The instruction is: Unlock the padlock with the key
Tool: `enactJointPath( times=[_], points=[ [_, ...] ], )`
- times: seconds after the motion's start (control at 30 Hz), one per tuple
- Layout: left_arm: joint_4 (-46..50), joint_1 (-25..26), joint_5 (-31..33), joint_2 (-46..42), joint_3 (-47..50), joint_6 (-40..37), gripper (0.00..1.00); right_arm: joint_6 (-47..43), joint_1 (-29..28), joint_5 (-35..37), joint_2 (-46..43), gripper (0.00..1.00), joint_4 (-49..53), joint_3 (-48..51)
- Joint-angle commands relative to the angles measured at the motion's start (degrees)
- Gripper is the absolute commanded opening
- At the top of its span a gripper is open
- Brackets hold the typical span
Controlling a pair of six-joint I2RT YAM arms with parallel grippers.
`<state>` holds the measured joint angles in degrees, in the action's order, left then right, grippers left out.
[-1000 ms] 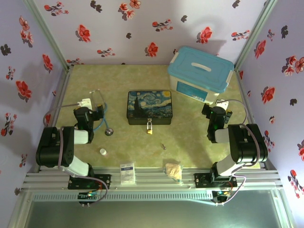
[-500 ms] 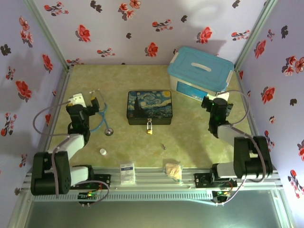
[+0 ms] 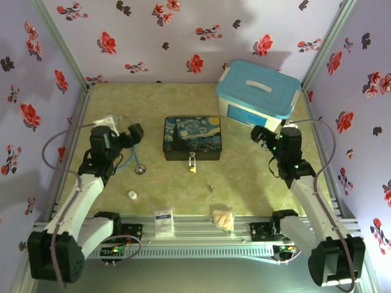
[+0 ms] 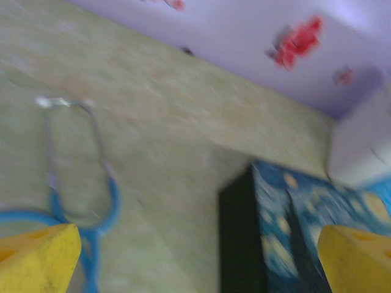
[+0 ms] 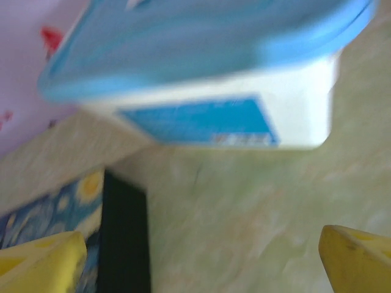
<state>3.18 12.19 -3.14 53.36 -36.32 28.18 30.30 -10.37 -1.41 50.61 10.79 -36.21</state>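
Two open grippers over the table, padlock and key lying apart from them.

The left gripper (image 3: 134,135) is wide open and holds nothing. It hangs over the blue stethoscope (image 3: 135,160), left of the painted tin (image 3: 192,137). The right gripper (image 3: 259,135) is wide open too, with nothing in it, near the box with the blue lid (image 3: 256,94). The padlock (image 3: 192,163) sits right against the tin's near side. The key (image 3: 211,188) lies nearer, a little to the right.
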Motion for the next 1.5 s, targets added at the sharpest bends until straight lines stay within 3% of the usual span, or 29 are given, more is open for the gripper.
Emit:
enactJointPath(
  times=[0.0,0.33,0.5,0.63,0.87,1.27,1.47],
  points=[
    [12.8,5.9,-1.0,-1.1,-1.3,1.0,1.0,2.0,-7.6,1.0,-0.7,0.96,11.6,1.3],
    [9.8,24.0,-0.1,2.8,2.1,8.3,1.0,13.3,-33.3,11.6,9.1,0.81,9.3,7.0],
    [3.4,29.2,-1.1,4.9,5.3,16.0,1.0,19.0,-42.3,14.4,19.7,0.7,2.0,6.1],
    [2.0,32.3,0.2,3.5,6.6,18.2,1.0,19.4,-50.0,19.1,28.6,0.65,2.7,0.2],
    [3.8,33.5,0.7,3.1,7.6,18.9,1.0,21.3,-54.6,22.1,36.4,0.57,7.2,-5.0],
    [1.1,34.5,1.1,4.6,8.3,19.4,1.0,25.4,-58.7,24.9,38.4,0.38,13.0,-5.5],
    [1.0,35.1,1.0,4.7,7.8,19.4,1.0,28.6,-60.6,25.9,36.9,0.35,12.3,-3.3]
  ],
)
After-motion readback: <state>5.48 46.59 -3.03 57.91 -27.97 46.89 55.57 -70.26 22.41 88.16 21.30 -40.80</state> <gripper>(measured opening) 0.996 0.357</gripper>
